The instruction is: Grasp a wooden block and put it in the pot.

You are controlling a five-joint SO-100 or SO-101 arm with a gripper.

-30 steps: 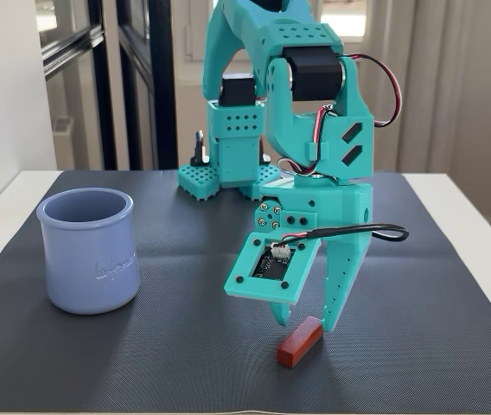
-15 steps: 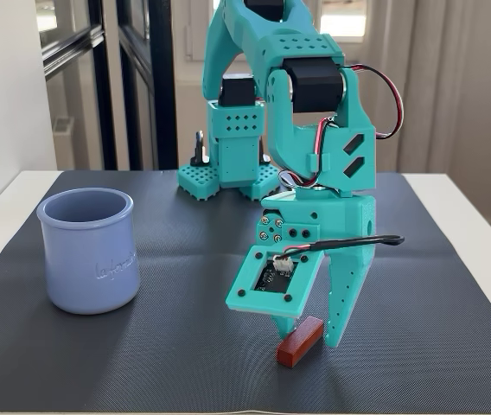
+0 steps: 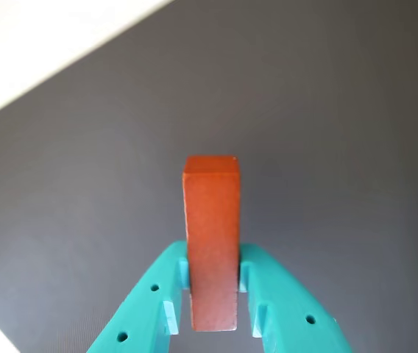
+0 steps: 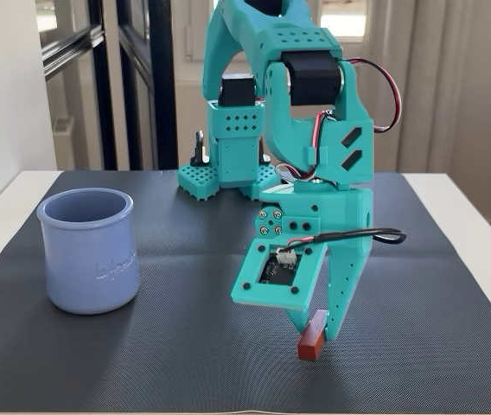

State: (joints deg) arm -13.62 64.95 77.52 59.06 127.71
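Note:
A small red-brown wooden block (image 3: 211, 235) sits between my teal gripper's (image 3: 213, 276) two fingers, which are shut on its sides. In the fixed view the gripper (image 4: 319, 324) points down at the front right of the dark mat and holds the block (image 4: 312, 341) just above or at the mat; I cannot tell if it touches. The pale lavender-blue pot (image 4: 87, 251) stands upright on the mat's left side, well to the left of the gripper. It looks empty from this angle. The pot is out of the wrist view.
The dark ribbed mat (image 4: 185, 346) covers a white table (image 4: 466, 216). The arm's teal base (image 4: 228, 147) stands at the back middle of the mat. A loose black cable (image 4: 375, 235) hangs by the wrist camera board. Windows and a door frame are behind.

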